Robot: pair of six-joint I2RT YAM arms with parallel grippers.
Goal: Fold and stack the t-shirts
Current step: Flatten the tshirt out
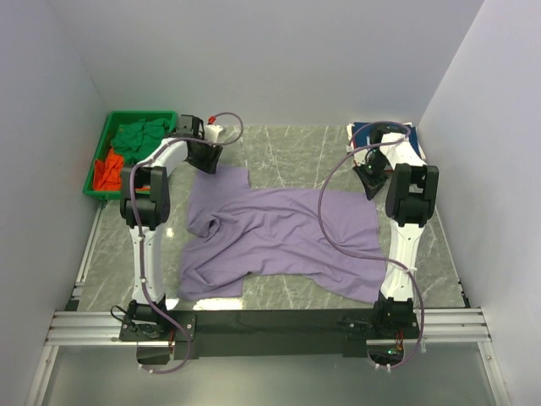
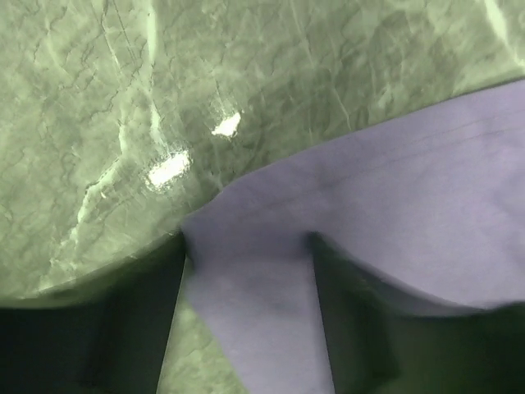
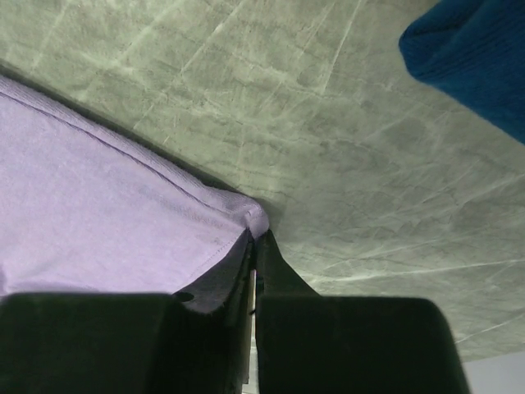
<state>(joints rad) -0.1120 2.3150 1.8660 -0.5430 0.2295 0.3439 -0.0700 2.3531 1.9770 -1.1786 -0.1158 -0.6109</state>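
Pinching the far right corner of the lavender t-shirt, the right gripper is closed tight on the hem. The left gripper stands open astride the far left corner, not yet gripping. The shirt lies spread on the table, its far edge stepping nearer just right of the left gripper, then running on to the right one.

Bin near left claw; navy tee perhaps crowds right claw

Both arms reach forward from their bases, elbows raised high and wrists tipped downward. The left gripper sits low with its fingers spread wide apart. The right gripper has its fingers pinched tight on a corner of the lavender t-shirt.
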